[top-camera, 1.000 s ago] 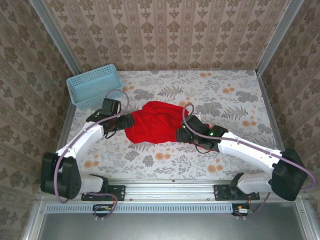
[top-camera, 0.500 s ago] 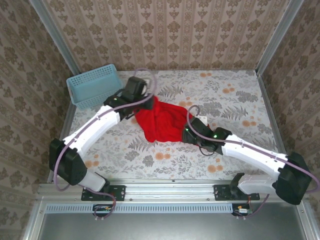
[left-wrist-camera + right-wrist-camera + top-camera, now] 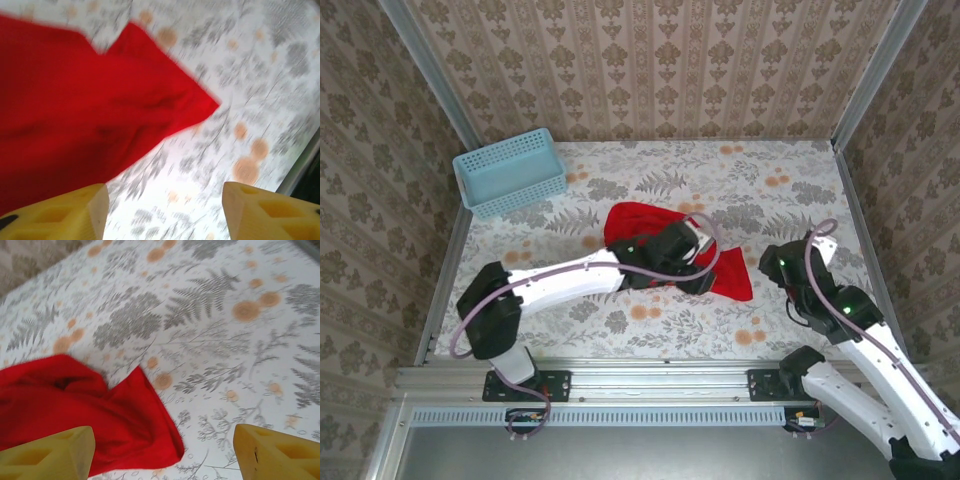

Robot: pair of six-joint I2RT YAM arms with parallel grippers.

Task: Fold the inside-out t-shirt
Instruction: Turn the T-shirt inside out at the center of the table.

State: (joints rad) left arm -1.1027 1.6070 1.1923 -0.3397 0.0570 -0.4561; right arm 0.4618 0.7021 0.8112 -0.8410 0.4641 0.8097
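Top view: the shirt [image 3: 632, 222] is lying bunched near the middle of the desk [image 3: 770, 190], with one pointed flap running out toward 4 o'clock. The left arm is reaching in from 8 o'clock and lying across the cloth, so I am seeing red on both sides of it. The left hand [image 3: 698, 278] is sitting over the shirt's 4 o'clock part.

Left wrist view, blurred: the left hand [image 3: 164, 192] is standing released, with the yellow fingers [image 3: 75, 215] wide apart and nothing but patterned desk between them. The shirt [image 3: 75, 100] is spreading from 10 o'clock, its corner pointing toward 3 o'clock. I cannot tell whether the near finger is touching cloth.

Top view: the right hand [image 3: 778, 265] is hanging at 3 o'clock of the shirt, near the flap's tip but apart from it.

Right wrist view: the right hand [image 3: 164, 432] is also standing released, fingers [image 3: 55, 455] spread and gripping nothing. The shirt [image 3: 100, 415] is lying at 8 o'clock, with a folded edge ending between the fingers' line and bare desk beyond.

A light blue basket [image 3: 510, 185] is sitting at the desk's 10 o'clock corner, well apart from the shirt.
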